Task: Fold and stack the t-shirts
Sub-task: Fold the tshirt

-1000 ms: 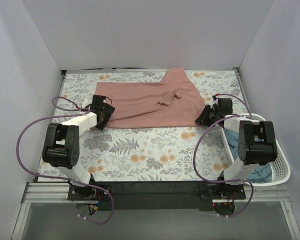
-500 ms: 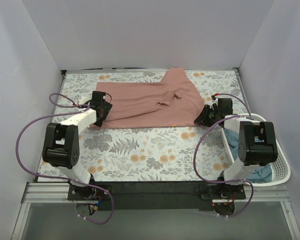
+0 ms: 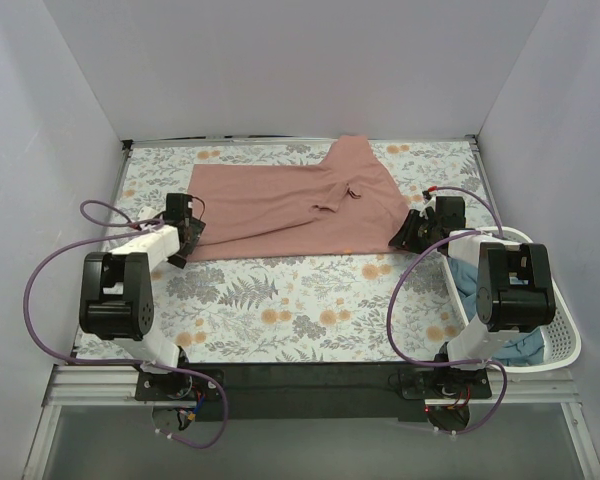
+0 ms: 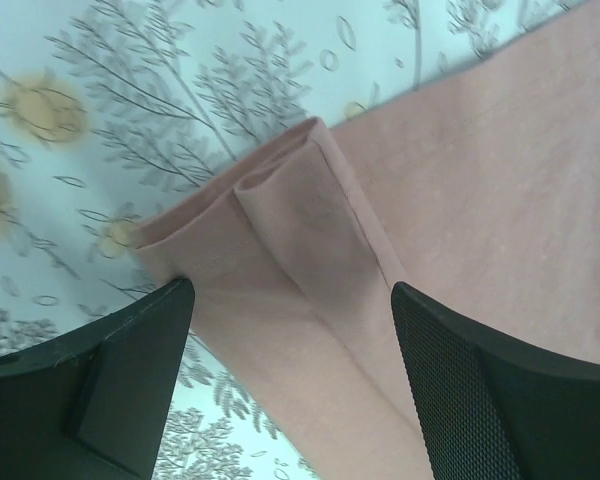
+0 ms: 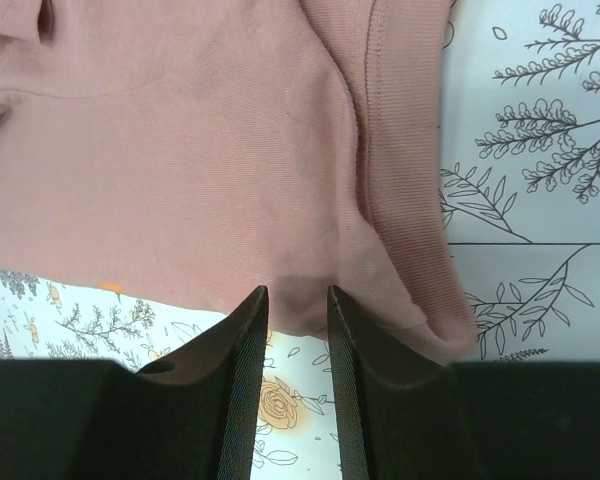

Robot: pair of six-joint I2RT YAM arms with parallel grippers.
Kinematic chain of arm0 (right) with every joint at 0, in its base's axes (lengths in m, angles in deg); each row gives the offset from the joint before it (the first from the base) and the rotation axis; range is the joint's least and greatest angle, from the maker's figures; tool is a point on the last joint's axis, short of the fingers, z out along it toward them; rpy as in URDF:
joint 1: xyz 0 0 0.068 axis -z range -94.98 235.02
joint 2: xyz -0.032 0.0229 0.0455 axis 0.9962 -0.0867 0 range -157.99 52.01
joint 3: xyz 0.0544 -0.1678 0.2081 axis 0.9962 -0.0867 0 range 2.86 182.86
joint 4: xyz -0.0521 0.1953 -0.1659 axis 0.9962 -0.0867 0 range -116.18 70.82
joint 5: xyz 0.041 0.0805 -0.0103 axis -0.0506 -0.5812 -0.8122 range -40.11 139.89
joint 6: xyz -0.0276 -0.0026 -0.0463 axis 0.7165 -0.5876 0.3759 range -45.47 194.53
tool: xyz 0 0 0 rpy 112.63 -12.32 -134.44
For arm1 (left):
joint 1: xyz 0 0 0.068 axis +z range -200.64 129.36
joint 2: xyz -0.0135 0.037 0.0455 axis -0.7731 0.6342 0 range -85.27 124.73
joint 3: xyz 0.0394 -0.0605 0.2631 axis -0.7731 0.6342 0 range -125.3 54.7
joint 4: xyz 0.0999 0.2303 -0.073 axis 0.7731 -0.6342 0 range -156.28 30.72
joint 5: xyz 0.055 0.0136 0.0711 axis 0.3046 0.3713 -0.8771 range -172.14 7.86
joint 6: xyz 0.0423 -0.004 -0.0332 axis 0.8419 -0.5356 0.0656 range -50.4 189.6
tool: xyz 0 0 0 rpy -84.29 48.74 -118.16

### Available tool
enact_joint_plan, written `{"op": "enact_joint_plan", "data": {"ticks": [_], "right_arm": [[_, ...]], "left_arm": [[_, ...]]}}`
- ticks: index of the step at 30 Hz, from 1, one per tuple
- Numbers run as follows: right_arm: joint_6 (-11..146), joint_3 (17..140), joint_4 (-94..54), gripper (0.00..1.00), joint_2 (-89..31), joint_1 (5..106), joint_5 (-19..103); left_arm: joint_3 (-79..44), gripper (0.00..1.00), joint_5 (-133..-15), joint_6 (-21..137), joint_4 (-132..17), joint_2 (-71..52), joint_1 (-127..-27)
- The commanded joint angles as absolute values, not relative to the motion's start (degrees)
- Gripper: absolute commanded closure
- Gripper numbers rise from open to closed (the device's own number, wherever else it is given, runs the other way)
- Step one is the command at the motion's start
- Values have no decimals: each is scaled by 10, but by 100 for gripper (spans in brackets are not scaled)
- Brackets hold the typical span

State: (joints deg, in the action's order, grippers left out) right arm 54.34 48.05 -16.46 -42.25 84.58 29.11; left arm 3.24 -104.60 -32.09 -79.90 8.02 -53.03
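Note:
The dusty-pink t-shirt (image 3: pixel 280 210) lies spread across the far half of the floral cloth, with a flap folded over near its right side. My left gripper (image 3: pixel 185 236) is at the shirt's near-left corner. In the left wrist view it (image 4: pixel 290 300) is open, its jaws wide on either side of the folded pink corner (image 4: pixel 280 240). My right gripper (image 3: pixel 406 236) is at the near-right corner. In the right wrist view it (image 5: pixel 298 296) is partly open at the pink hem (image 5: pixel 180 150). The teal-blue t-shirt (image 3: pixel 472 282) lies crumpled in the basket.
The white slotted basket (image 3: pixel 568 330) stands at the right edge beside my right arm. The floral cloth (image 3: pixel 300 300) covers the table. White walls close in the left, back and right. Purple cables loop beside both arms.
My left gripper has moved left, off the shirt body to its near-left corner. The right gripper has stayed put.

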Motion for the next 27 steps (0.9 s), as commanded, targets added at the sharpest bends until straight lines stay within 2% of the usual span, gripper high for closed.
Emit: {"op": "enact_joint_plan", "data": {"ticks": [1, 9, 11, 19, 22, 27], "right_arm": [[557, 480, -173, 63, -402, 845, 299], [562, 484, -177, 63, -398, 845, 295], [562, 484, -177, 63, -397, 845, 294], [562, 483, -177, 63, -398, 845, 291], [562, 482, -176, 63, -401, 845, 291], [563, 481, -177, 63, -403, 845, 291]], "left_arm": [[44, 21, -1088, -290, -835, 47, -507], [-24, 21, -1100, -247, -836, 32, -507], [-33, 24, -1103, -244, -838, 45, -507], [-62, 50, -1095, -243, -870, 101, -507], [-63, 54, -1088, -244, -872, 112, -507], [-69, 55, -1087, -247, -875, 139, -507]]}}
